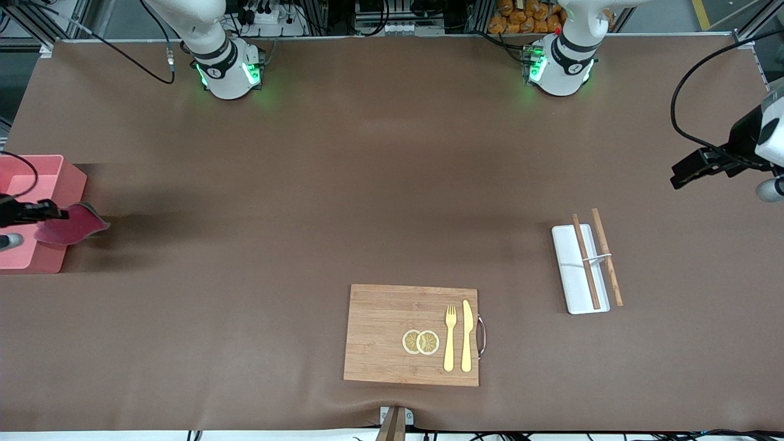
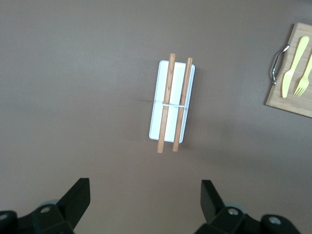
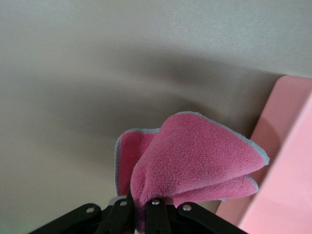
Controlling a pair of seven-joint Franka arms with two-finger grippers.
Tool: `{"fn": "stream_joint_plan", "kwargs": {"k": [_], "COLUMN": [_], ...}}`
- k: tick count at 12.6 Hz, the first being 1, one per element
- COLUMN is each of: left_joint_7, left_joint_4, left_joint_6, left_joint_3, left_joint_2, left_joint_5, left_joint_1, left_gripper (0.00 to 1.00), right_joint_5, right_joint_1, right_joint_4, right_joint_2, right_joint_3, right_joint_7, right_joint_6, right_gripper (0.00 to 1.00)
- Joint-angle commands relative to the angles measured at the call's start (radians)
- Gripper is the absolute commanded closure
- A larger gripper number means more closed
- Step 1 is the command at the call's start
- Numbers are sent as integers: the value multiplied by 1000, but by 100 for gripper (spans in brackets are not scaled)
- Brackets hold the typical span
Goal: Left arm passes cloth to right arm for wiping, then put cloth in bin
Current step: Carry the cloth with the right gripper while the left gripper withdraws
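I'm holding the cloth (image 1: 72, 224) pinched in the right claw (image 1: 52, 212), fingers clamped tight on its edge. It's hanging folded from the claw, up in the air over the bin (image 1: 33, 184) wall. My left claw (image 2: 146, 200) is waiting with fingers spread wide, over the surface (image 1: 343, 202) near the white tray (image 2: 161, 105).
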State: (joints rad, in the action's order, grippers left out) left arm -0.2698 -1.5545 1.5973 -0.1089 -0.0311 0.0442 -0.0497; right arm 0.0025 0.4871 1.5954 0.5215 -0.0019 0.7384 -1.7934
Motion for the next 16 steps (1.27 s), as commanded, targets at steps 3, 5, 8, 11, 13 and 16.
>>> {"fn": "stream_joint_plan", "kwargs": {"k": [3,5,8,11,13,16], "left_joint_7": [18,18,18,18,14,17], "left_joint_4": [-36,-36,-35,-50,-49,-44], "left_joint_6": [22,27,39,29,18,-16], "left_joint_3": [9,3,2,-12,-15,-15], "left_joint_2": [33,33,33,51,57,59], "left_joint_5": [-17,-18,-23,-68,-90,-83], "left_joint_1": [1,2,5,1,1,2], "left_gripper": [0,0,0,0,0,0], "right_joint_5": [-9,-7,106,241,321,535], "right_joint_1": [1,-82,-204,-387,-525,-677], "right_joint_4": [-17,-12,-12,-3,-12,-29], "right_joint_2": [95,98,91,94,72,32], "right_joint_3": [23,25,29,28,33,31], "right_joint_7": [26,10,-48,-207,-395,-484], "right_joint_6": [-38,-37,5,14,19,25], "right_gripper": [100,100,100,100,100,100]}}
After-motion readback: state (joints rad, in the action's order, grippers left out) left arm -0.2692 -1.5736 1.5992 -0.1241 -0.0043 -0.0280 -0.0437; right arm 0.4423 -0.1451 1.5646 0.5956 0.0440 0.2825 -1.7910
